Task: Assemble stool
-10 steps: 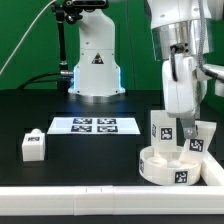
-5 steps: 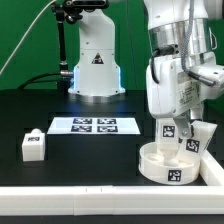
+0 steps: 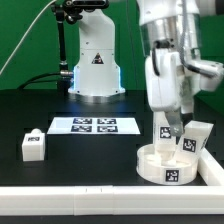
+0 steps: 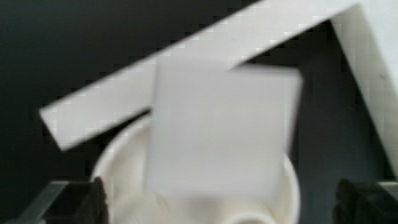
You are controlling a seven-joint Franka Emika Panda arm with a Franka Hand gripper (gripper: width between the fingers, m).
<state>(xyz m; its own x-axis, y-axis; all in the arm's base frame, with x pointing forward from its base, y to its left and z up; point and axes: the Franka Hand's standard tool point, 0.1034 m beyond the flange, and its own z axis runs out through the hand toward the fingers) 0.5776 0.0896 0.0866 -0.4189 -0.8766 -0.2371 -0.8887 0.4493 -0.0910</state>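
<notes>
The stool's round white seat [image 3: 170, 166] lies near the front of the black table on the exterior view's right, tags on its rim. Two white tagged legs stand in it, one [image 3: 165, 131] under my hand and one [image 3: 196, 140] leaning to the right of it. A third leg [image 3: 33, 146] lies loose at the left. My gripper [image 3: 173, 122] hangs over the seat, open. In the wrist view the leg [image 4: 222, 130] stands between my dark fingers [image 4: 71, 200], with a gap on each side, and the seat [image 4: 121, 185] curves below it. My gripper [image 4: 217, 208] holds nothing.
The marker board [image 3: 94, 125] lies flat mid-table. The arm's white base [image 3: 95, 65] stands behind it. A long white border rail [image 3: 90, 191] runs along the front edge, also crossing the wrist view as the rail [image 4: 196, 70].
The jaws have spread wide and let go of the leg, which stays standing in the seat. The hand has shifted a little toward the exterior view's left.
</notes>
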